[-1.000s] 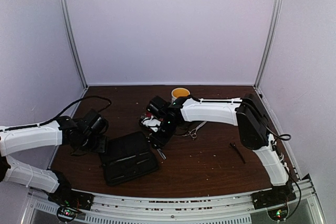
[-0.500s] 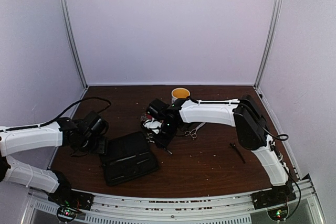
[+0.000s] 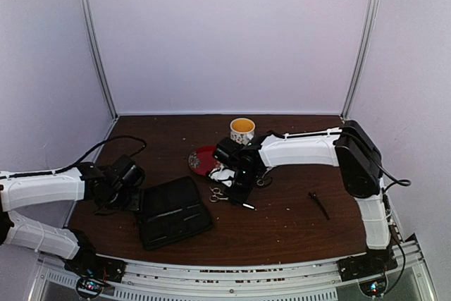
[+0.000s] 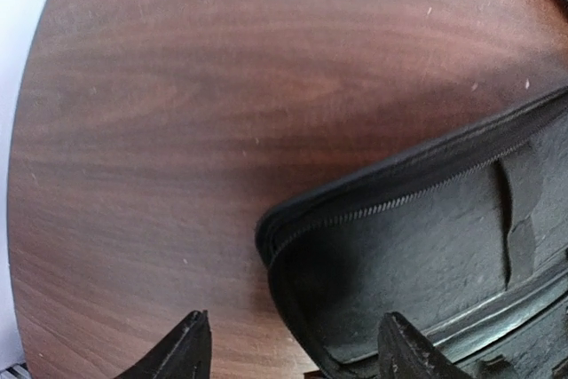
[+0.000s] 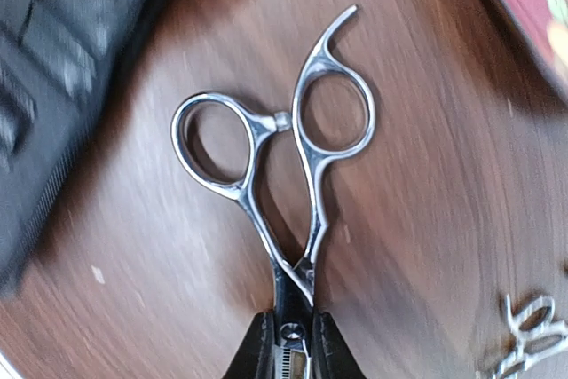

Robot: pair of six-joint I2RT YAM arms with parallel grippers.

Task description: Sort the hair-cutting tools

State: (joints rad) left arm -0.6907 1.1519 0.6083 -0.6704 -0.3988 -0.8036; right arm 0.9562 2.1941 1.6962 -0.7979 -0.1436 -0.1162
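We see the right gripper (image 5: pixel 291 343) pressed together on the small silver metal scissors (image 5: pixel 300 271), pinching them at the pivot where the two shanks cross. Both ring handles point away from the fingers, toward the black rectangular zip case (image 3: pixel 173 211). From above, these scissors sit at mid-bench, just right of the case and on the near side of the red patterned saucer (image 3: pixel 201 158). We cannot tell whether they rest on the dark wooden bench (image 3: pixel 282 230) or hang a little above it. The second silver scissors (image 5: pixel 524 336) lie flat on the bench close by, to the right of the gripped pair and apart from them, in a corner of the right wrist view. A thin black stick-like clip (image 3: pixel 318 204) lies well apart on the right side of the bench, on bare wood. A white cup with a yellow inside (image 3: pixel 242 130) stands at the far edge, beyond the saucer. On the left, the case lies open, with its zip and inner straps showing. The left gripper (image 4: pixel 297 348) is spread wide at the case's left corner — one finger over the bare wood, the other over the dark lining, the zipped rim running between them. It pinches nothing that we can see.
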